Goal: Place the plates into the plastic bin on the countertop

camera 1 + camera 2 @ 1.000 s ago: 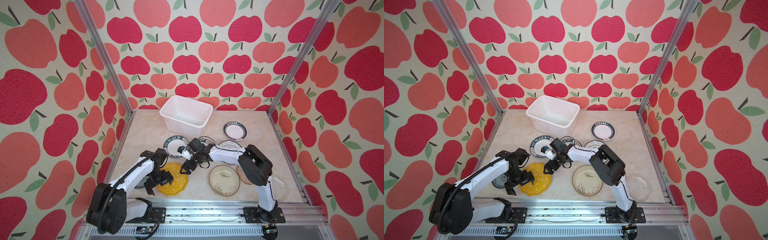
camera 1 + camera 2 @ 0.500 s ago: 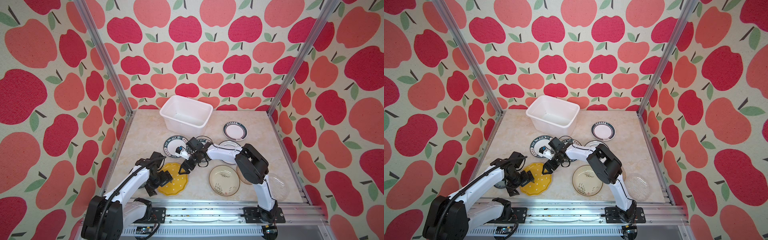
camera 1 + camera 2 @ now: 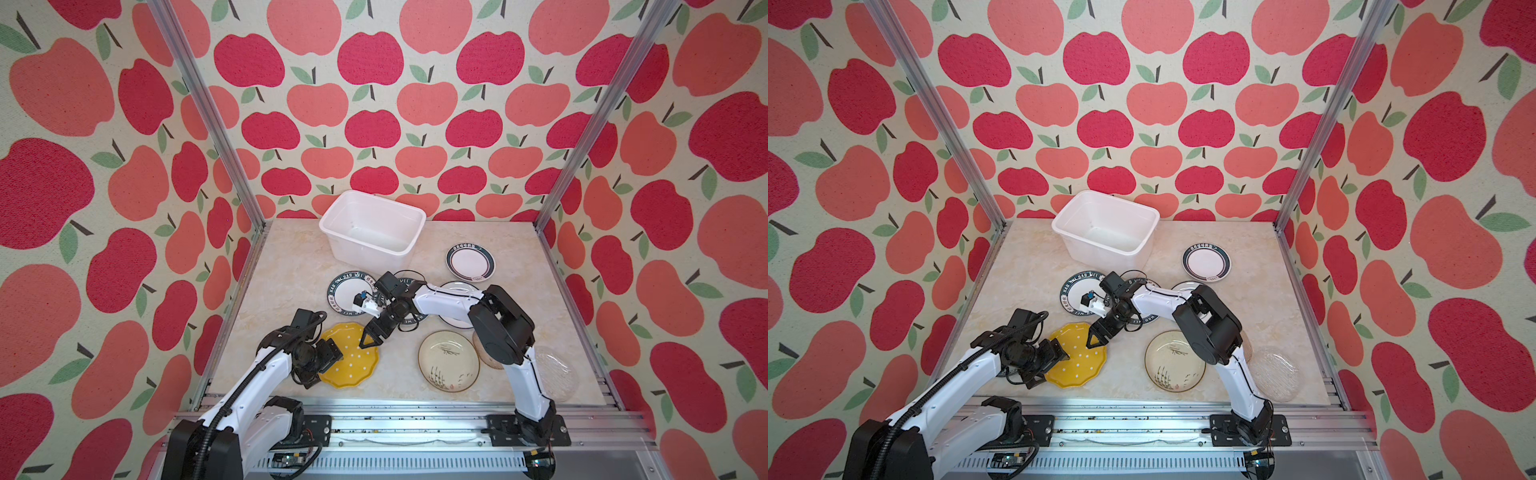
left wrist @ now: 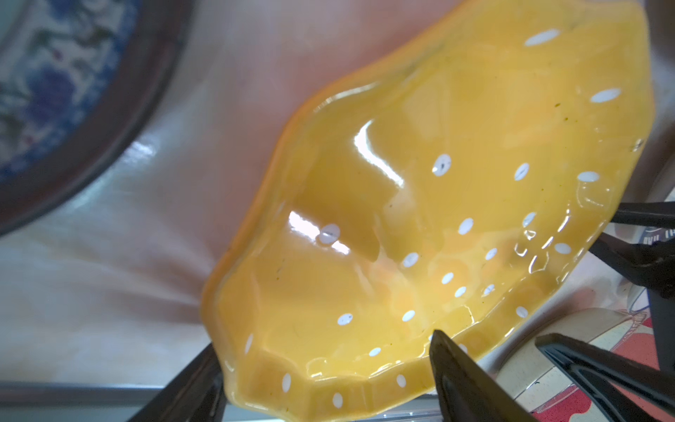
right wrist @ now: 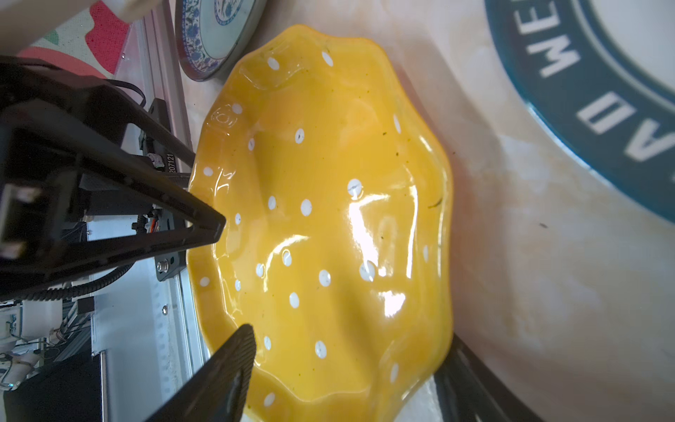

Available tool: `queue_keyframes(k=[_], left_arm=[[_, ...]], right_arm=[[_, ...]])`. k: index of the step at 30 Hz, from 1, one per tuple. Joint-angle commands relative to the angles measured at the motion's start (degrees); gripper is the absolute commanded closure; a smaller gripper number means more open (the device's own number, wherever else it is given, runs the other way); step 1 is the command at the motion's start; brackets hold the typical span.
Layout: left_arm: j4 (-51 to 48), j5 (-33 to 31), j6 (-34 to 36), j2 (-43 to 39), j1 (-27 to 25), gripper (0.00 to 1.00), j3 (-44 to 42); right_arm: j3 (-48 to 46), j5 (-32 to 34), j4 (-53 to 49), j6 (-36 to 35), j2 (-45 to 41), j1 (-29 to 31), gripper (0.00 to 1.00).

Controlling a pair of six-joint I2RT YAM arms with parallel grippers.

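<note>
Apple-patterned walls (image 3: 374, 104), marbled bench (image 3: 291, 266), yellow dotted plate (image 3: 353, 361), left fingers (image 4: 456, 376) spread astride one edge, right fingers (image 5: 230, 372) spread above and below its opposite edge, bin (image 3: 365, 255) well beyond it.

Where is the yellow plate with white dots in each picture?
In a top view: the yellow plate lies near the front of the countertop, left of the middle.
In a top view: the same spot.
Left wrist view: it fills the middle and right.
Right wrist view: it fills the middle.
Shared landmark: the green lettered plate, just behind it in both top views, shows at the right wrist picture's edge.
</note>
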Motion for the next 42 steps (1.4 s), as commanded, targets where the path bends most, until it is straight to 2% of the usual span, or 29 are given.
queue_keyframes(k=[1,9,16,27,30,42], left_arm=[[5.24,2.4,0.22,-0.92,0.4,0.16,-0.52],[11.64,5.22,0.84,1.35,0.49,0.19,-1.62],[16.79,9.01,2.61,4.16,0.56,0.2,-1.45],[20.56,14.77,3.76,4.53,2.4,0.21,-0.86],[20.73,16.38,4.33,5.13,2.99,0.21,-0.2],[17.23,15.92,7.52,7.38,4.0,0.22,2.09]], right_arm=[[-0.84,-2.11,-2.72,-1.08,0.68,-0.33,0.22],[-5.49,-5.47,3.37,0.55,-2.5,-1.54,0.26],[-6.37,-12.06,5.96,1.74,-2.23,-3.74,0.33],[-8.01,-15.01,9.91,2.08,-4.52,-4.86,0.34],[-8.56,-15.89,11.62,3.08,-4.78,-5.43,0.36],[-9.18,-14.84,11.92,3.49,-8.79,-6.05,0.4]])
